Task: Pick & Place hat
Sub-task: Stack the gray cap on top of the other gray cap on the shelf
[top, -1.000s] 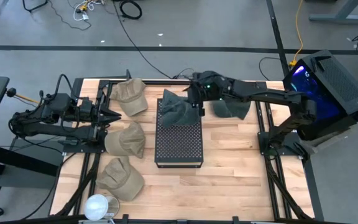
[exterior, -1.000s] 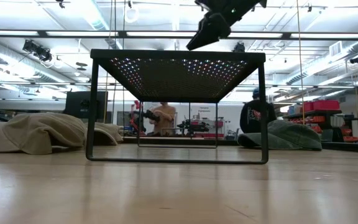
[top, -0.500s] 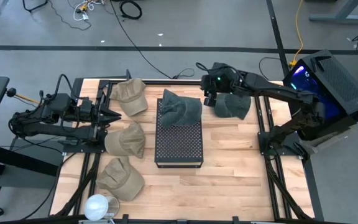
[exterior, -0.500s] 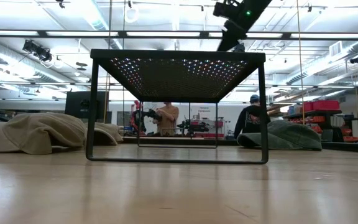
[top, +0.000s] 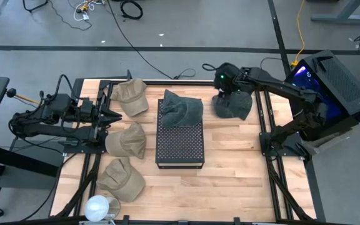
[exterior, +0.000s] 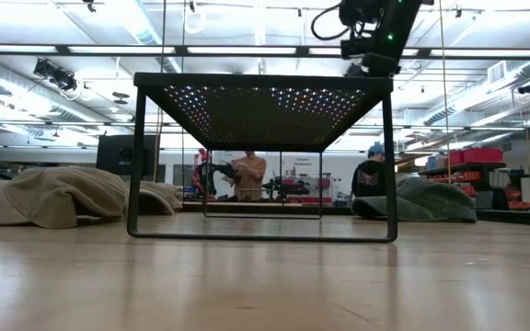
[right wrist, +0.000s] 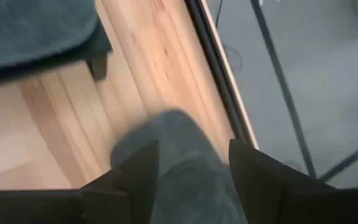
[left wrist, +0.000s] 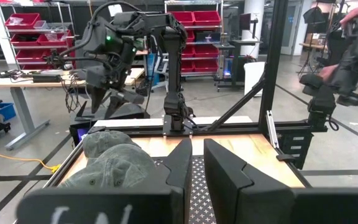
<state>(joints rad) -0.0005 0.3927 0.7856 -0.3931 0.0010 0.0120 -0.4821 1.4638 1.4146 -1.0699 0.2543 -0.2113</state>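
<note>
A dark green hat (top: 182,110) lies on top of the black perforated stand (top: 180,147) at the table's middle. A second dark green hat (top: 235,106) rests crown up on the wood at the far right; it also shows in the low view (exterior: 423,199). My right gripper (top: 222,95) hangs open well above this hat, pointing steeply down. In its wrist view (right wrist: 194,149) the hat (right wrist: 179,168) shows below and between the fingers, untouched. My left gripper (top: 116,116) waits level at the table's left, open by a narrow gap (left wrist: 196,149).
Three tan hats lie along the left side (top: 132,97), (top: 127,140), (top: 121,179). A white round object (top: 97,207) sits at the near left corner. Black frame rails (top: 264,125) border the table's sides. People stand in the room behind (exterior: 245,175).
My right gripper has swung from over the stand's far end toward the table's right edge and now hangs above the green hat on the wood. It has tipped from slanting down to more steeply downward and rolled. The hat on the stand has stayed where it was.
</note>
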